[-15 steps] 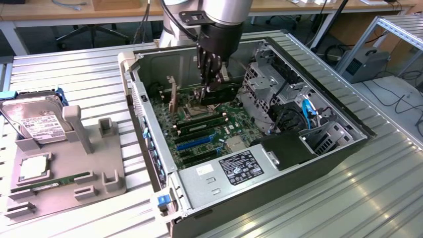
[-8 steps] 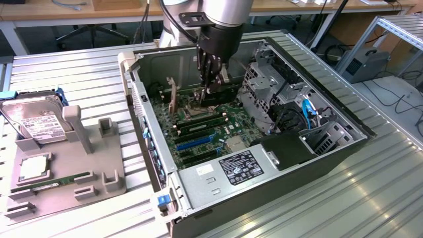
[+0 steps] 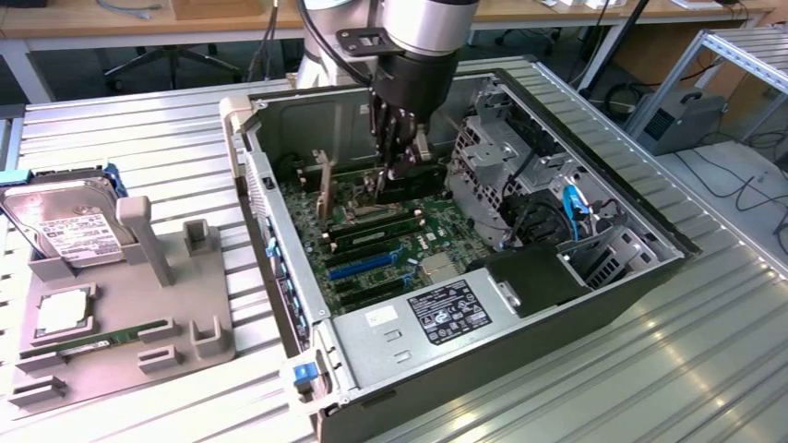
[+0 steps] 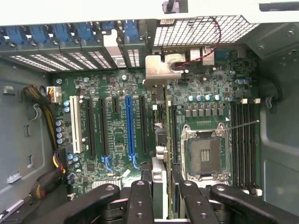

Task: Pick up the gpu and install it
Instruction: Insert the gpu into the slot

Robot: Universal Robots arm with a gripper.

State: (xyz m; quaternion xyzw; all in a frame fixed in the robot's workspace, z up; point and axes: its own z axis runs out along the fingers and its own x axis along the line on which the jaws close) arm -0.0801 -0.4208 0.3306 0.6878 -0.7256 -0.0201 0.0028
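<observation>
Exterior view put the gpu (image 3: 409, 189) in the upper middle of the frame, inside the open computer case (image 3: 265, 175). It hung over the motherboard (image 3: 369, 254) and, as far as we could judge, was not yet seated in any slot. The jaws were clenched on the card, with dark fingers (image 4: 140, 200) bearing on both of its faces near the upper edge.

In the wrist view we looked straight down that edge. The silver bracket (image 4: 160, 71) stood close to the case's rear openings with their blue clips (image 4: 70, 35). The card's line ran between the long blue slot (image 4: 130, 126) and the CPU socket (image 4: 205, 156).

We judged alignment to be the main risk. Seen edge-on from above, the card did not sit plainly over one slot, so its contact edge could have landed on a slot wall or on the small parts beside it. Downward force would then have flexed the board or chipped the connector.

The bracket was our second worry. If it met the rear frame instead of entering its opening, the card could have twisted in the grip. The red and black wire (image 4: 210, 42) near the bracket could have been pinched. A grip on one thin edge also left room for the card to tilt.
</observation>
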